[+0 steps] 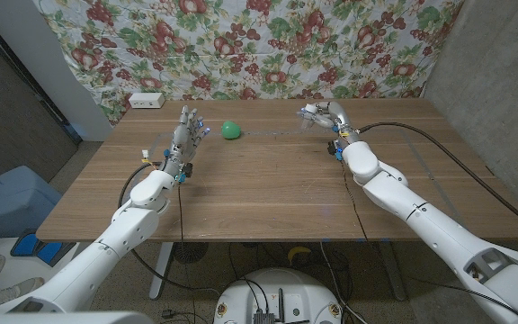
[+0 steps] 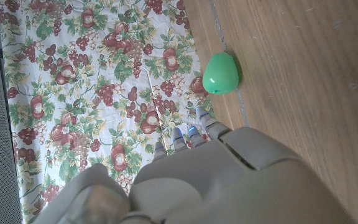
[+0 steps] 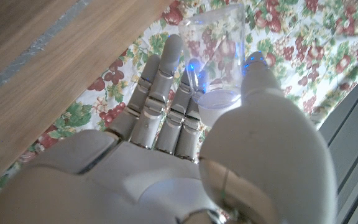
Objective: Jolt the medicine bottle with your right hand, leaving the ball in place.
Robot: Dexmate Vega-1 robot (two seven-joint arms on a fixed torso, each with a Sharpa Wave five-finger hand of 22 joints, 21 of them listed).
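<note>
1. One wooden table (image 1: 268, 193) fills the scene, its far edge meeting one floral cloth (image 1: 268, 45) patterned with red fruit and green leaves, hung as a backdrop.
2. Two white robot arms reach in from the near corners, one to each side of the table.
3. One left hand (image 1: 183, 137) is held level over the table's left half, fingers extended forward and close together, holding nothing; seen from the left wrist, its fingertips (image 2: 199, 115) point towards the cloth.
4. One right hand (image 1: 324, 115) is raised near the table's far right edge, gripping one medicine bottle (image 1: 312, 112). Seen from the right wrist, the bottle (image 3: 219, 59) is clear plastic with a white cap, held between the thumb on one side and the fingers (image 3: 166, 81) lined up together on the other, against the floral cloth.
5. One white box (image 1: 146, 101) sits at the far left corner, by the cloth.
6. One green ball (image 1: 231, 130) rests on the table near the far edge, between the two hands, nearer the left hand and well apart from the bottle; seen from the left wrist, the ball (image 2: 220, 73) lies just beyond the fingertips, untouched.
</note>
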